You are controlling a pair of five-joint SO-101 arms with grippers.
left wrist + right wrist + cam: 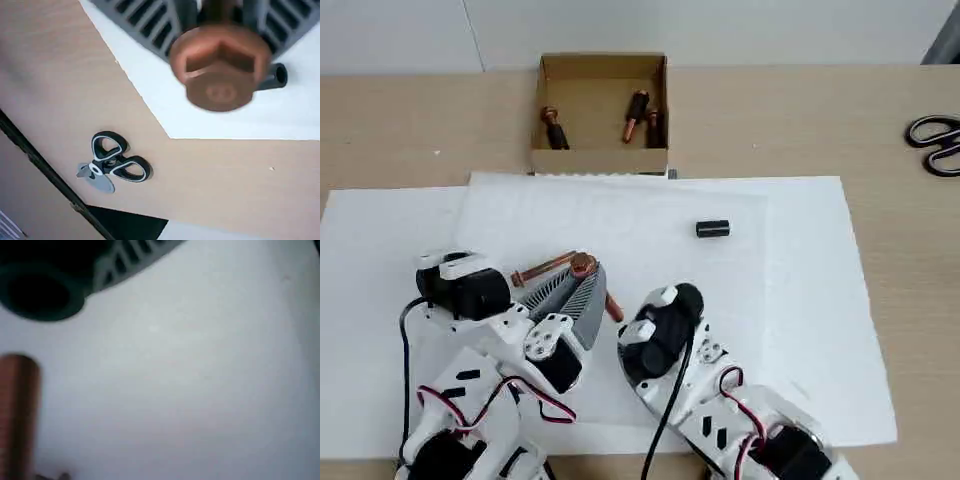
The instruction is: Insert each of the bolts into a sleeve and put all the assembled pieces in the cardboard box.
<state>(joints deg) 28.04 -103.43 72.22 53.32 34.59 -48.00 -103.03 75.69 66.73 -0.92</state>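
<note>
The left pincer [582, 275] pinches a copper bolt [219, 67], its head jutting past the tips. A black sleeve [713, 229] lies well beyond them. Whether the right pincer [95, 267] is spread, I cannot tell.

The left gripper [220, 17] has its grey ribbed fingers [142, 20] closed on either side of a copper-coloured bolt [220, 70], whose hexagonal head faces the camera and looms large. Just past the head, a small black sleeve [275, 77] lies on its side on a sheet of white paper [240, 122], one open end showing. The paper's corner rests on a light wooden table [210, 185]. Well apart from the paper, a pair of scissors [112, 162] with black, white-trimmed handles lies flat on the wood, near the table's dark edge strip [40, 165].
</note>
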